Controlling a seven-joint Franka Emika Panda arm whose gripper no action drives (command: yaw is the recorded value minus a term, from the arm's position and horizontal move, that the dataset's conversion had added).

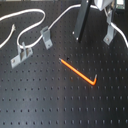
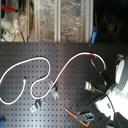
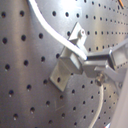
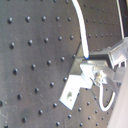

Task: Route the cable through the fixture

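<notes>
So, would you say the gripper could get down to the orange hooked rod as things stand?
Probably yes. The orange rod lies alone on the bare board with nothing over or against it, and the gripper has open space between.

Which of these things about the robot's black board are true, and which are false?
1. The cable is white. True.
2. The orange rod lies on top of the cable. False: it lies by itself on the board, away from the cable.
3. The cable has a red band around it. True.
4. The board is smooth and white. False: it is black and full of little holes.
</notes>
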